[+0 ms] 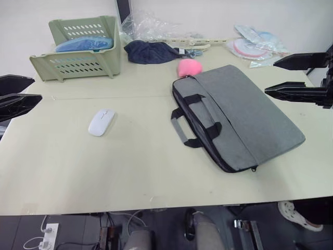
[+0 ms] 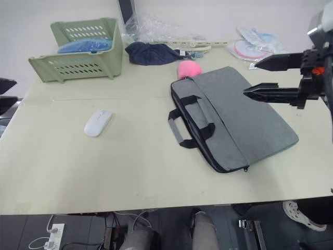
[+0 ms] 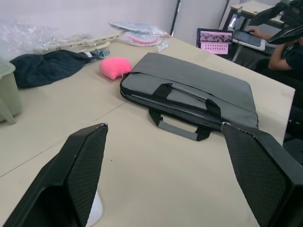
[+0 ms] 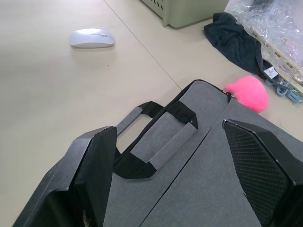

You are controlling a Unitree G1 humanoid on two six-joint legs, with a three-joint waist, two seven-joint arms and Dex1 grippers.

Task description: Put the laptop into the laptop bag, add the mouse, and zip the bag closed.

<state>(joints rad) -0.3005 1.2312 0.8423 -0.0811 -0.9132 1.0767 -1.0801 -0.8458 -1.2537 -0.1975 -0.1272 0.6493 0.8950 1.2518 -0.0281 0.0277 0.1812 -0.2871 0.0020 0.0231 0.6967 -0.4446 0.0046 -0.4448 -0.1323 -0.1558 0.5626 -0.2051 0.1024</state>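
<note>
The grey laptop bag (image 1: 244, 112) lies flat on the table right of centre, its black handles (image 1: 195, 120) toward the middle and a pink pompom (image 1: 189, 67) at its far corner. The white mouse (image 1: 101, 122) rests on the table well to the bag's left. A laptop is in view on another desk. My right gripper (image 1: 270, 76) hovers open over the bag's right part, fingers pointing left; in its wrist view the handles (image 4: 161, 137) lie between its fingers. My left gripper (image 1: 36, 88) is open at the table's left edge, left of the mouse.
A green plastic basket (image 1: 78, 49) stands at the back left. A dark blue cloth bundle (image 1: 151, 52), clear plastic wrap (image 1: 156, 26) and flat packets (image 1: 257, 44) line the back edge. A person (image 3: 286, 45) sits at another desk beyond the table's right side.
</note>
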